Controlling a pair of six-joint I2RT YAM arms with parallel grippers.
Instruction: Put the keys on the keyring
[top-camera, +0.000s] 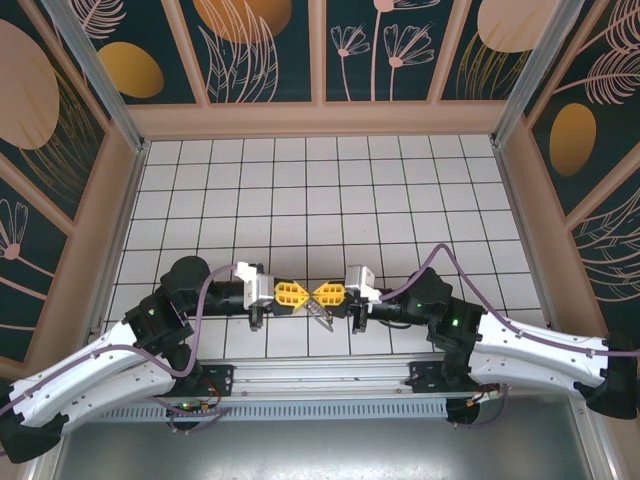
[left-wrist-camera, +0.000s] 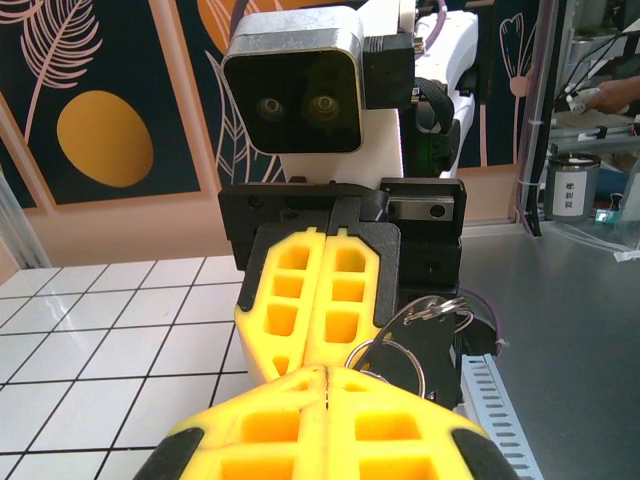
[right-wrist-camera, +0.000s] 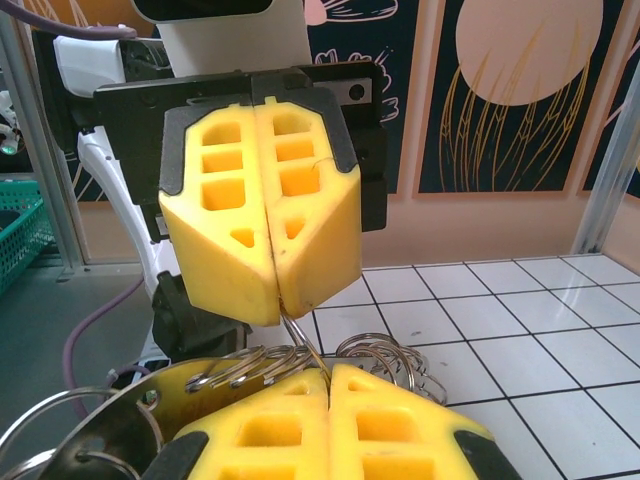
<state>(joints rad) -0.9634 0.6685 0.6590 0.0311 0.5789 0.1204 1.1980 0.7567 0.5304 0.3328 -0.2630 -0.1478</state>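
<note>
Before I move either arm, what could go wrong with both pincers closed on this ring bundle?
1. The left pincer and right pincer meet tip to tip, both apparently pinching the keyring by thin wire; pulling apart may make it slip or bend.
2. Its spare loops and metal piece dangle loose and could snag on a fingertip.
3. All this hangs near the table's near edge; a drop might land by the rail.

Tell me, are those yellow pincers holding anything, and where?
The keyring: the left pincer pinches a thin wire loop, the right pincer the ring cluster.
</note>
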